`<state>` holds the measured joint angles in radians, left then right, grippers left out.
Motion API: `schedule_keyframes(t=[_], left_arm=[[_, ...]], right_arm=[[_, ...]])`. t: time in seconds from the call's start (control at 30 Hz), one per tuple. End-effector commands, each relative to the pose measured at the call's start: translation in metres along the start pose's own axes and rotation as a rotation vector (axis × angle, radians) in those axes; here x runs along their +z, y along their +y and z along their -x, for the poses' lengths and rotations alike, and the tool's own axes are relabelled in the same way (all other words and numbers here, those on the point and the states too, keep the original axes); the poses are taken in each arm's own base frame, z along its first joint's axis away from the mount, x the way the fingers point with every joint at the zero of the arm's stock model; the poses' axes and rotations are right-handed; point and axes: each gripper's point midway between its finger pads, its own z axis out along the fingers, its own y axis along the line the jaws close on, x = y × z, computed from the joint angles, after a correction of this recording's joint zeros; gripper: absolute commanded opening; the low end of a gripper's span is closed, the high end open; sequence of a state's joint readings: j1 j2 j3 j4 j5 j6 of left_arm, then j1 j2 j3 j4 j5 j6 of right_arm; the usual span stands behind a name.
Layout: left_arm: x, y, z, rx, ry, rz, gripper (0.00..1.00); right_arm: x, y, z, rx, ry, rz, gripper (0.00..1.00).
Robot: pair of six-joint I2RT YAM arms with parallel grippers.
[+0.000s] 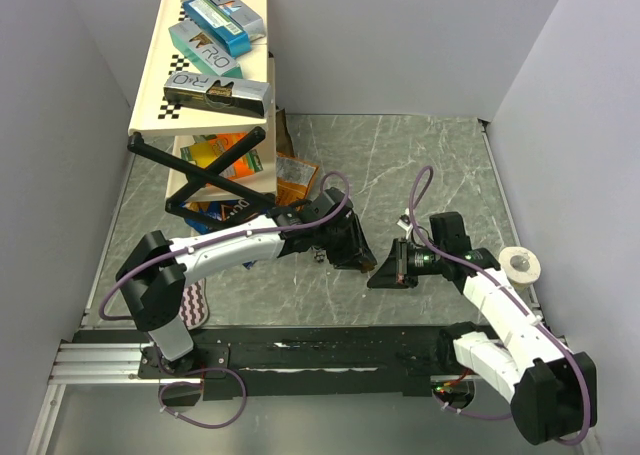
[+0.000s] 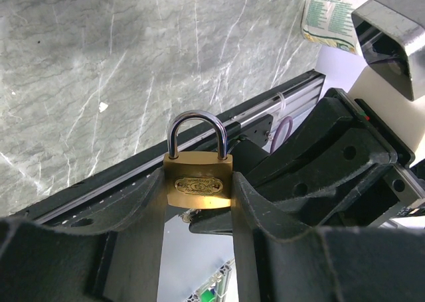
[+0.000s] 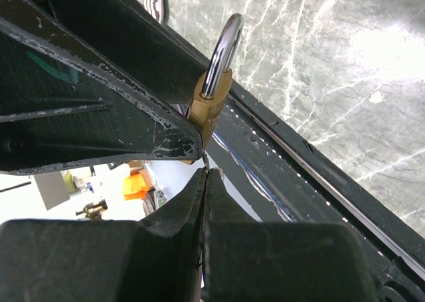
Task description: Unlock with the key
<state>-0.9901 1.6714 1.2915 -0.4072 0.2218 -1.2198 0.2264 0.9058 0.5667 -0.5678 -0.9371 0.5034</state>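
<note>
A brass padlock (image 2: 197, 179) with a silver shackle stands upright between the fingers of my left gripper (image 2: 198, 194), which is shut on its sides, held above the table. From the right wrist view the padlock (image 3: 211, 106) shows edge-on. My right gripper (image 3: 205, 176) is shut just under the padlock's bottom. Only a thin metal sliver of the key (image 3: 206, 164) shows between its tips, reaching up to the lock body. In the left wrist view a small bit of the key (image 2: 188, 215) shows below the padlock. In the top view both grippers (image 1: 352, 255) (image 1: 385, 273) meet mid-table.
A tilted shelf rack (image 1: 205, 55) with boxes stands at the back left, with snack packets (image 1: 290, 180) under it. A tape roll (image 1: 520, 265) sits at the right edge. A black rail (image 1: 300, 355) runs along the near edge. A small pale bit (image 2: 103, 106) lies on the marble top.
</note>
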Motion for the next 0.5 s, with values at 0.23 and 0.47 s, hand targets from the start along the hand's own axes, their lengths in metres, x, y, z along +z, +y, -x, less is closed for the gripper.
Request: schedule_keyframes(t=[0.23, 0.47], left_arm=[[-0.019, -0.027, 0.001, 0.022, -0.019, -0.091, 0.01], [-0.019, -0.029, 0.0, 0.034, -0.014, -0.101, 0.01]], right_arm=[[-0.003, 0.009, 0.022, -0.049, -0.043, 0.013, 0.0], [-0.008, 0.017, 0.031, -0.062, -0.062, 0.026, 0.0]])
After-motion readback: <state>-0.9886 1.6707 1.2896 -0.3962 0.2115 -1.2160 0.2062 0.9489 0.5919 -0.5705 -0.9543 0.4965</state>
